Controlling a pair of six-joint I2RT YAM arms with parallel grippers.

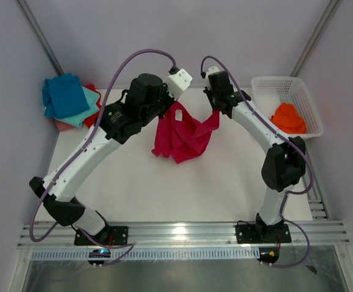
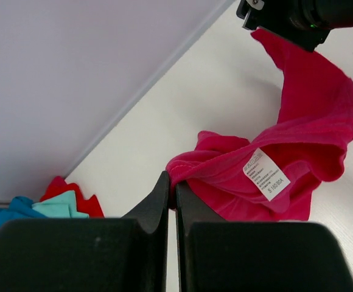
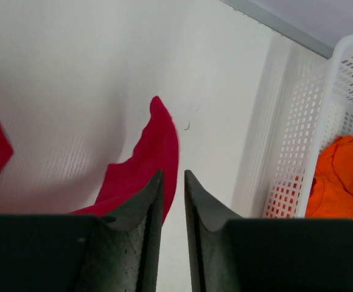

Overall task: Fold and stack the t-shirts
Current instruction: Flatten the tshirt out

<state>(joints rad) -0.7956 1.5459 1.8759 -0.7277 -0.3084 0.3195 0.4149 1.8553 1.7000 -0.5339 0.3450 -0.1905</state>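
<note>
A crimson t-shirt [image 1: 182, 137] hangs bunched over the back middle of the white table [image 1: 164, 188]. My left gripper [image 1: 171, 104] is shut on one upper edge of the shirt. In the left wrist view the cloth [image 2: 298, 140], with its white label, is pinched at the tips of that gripper [image 2: 171, 179]. My right gripper [image 1: 216, 112] is at the shirt's other raised corner. In the right wrist view its jaws [image 3: 173, 176] stand slightly apart with the red cloth's edge and table showing between them. The blurred red cloth [image 3: 146, 164] also shows on the outside of the left finger.
Folded blue [image 1: 64, 94], teal [image 1: 85, 109] and red [image 1: 92, 91] t-shirts are stacked at the back left corner. A white lattice basket [image 1: 274, 85] at the back right holds an orange t-shirt [image 1: 289, 118]. Grey walls close in the back and sides.
</note>
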